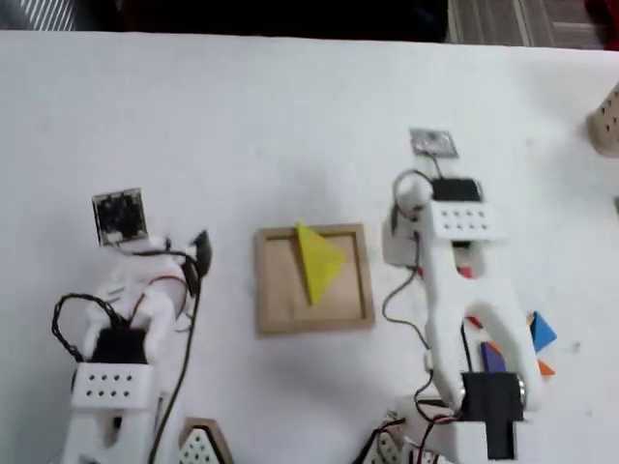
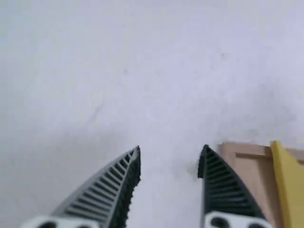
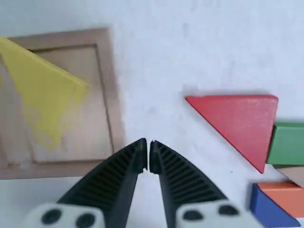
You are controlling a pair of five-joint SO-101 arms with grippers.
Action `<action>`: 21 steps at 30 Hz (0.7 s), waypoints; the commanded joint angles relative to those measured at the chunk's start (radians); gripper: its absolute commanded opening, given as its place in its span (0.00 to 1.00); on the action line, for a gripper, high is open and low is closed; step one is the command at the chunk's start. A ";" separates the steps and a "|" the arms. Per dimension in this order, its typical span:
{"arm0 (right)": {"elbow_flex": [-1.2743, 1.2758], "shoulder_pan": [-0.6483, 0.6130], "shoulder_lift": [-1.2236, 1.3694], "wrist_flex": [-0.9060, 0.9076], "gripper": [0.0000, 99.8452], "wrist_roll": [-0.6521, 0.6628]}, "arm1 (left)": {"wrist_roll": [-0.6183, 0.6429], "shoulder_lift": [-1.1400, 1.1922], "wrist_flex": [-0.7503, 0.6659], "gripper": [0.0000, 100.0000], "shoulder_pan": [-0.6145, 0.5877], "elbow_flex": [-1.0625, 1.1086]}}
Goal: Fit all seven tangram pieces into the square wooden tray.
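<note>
Wooden tray (image 1: 314,324) holds only one piece, I judge: my right gripper (image 3: 147,154), closed on nothing, hangs just right of it, the yellow triangle (image 3: 42,95) inside with a corner over the far rim, the red triangle (image 3: 237,121) farther right needing opened jaws next.

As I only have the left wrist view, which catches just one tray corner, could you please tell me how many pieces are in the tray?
Observer: One, the yellow triangle. Its tip lies over the rim of the tray.
Operator: Thank you. Where are the others?
Observer: The red triangle, green piece, orange piece and blue piece lie together on the table beside the right arm.
Operator: Is the right gripper holding one?
Observer: No. The right gripper is shut on nothing, between the tray and the red triangle.
</note>
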 commanded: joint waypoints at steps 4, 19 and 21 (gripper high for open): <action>0.250 0.145 -0.186 -0.165 0.02 0.035 | 0.041 0.008 -0.002 0.08 0.191 -0.180; 0.410 0.245 -0.343 -0.277 0.02 0.071 | 0.454 0.484 -0.506 0.02 0.599 -0.304; 0.407 0.257 -0.329 -0.283 0.02 0.071 | 0.453 0.622 -0.520 0.02 0.595 -0.358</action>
